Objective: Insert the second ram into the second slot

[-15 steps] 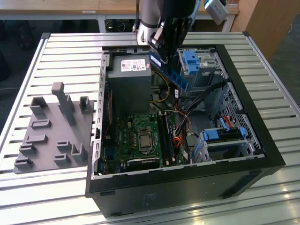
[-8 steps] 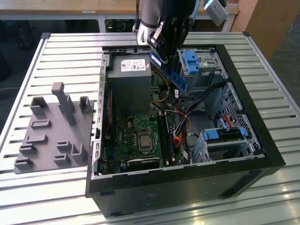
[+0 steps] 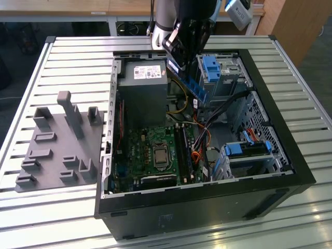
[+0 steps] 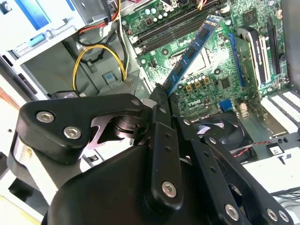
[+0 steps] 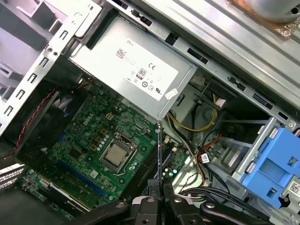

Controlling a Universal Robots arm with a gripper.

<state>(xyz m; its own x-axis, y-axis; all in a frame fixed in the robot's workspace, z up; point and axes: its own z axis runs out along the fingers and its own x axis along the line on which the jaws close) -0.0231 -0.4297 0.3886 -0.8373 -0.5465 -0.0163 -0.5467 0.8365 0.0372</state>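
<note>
a slatted metal table [image 3: 72,57] carries an open black computer case [image 3: 290,171] lying on its side. a grey moulded holder [image 3: 57,150] sits beside the case, toward the exterior view's left. inside the case, a grey power supply [image 3: 142,96] sits next to the green motherboard [image 3: 150,153]. long dark memory slots [image 3: 182,150] run along the side of the board nearer the drive bays. the arm's black tool [image 3: 176,62] hangs over the case, clenched on the second ram [image 3: 194,87] near its middle. the thin blue stick is in the air and tilted, between the power supply and a light-blue drive clip [image 3: 211,67]. it is above the board and seated in no slot. in the second wrist view one end of it points toward the slots.
</note>
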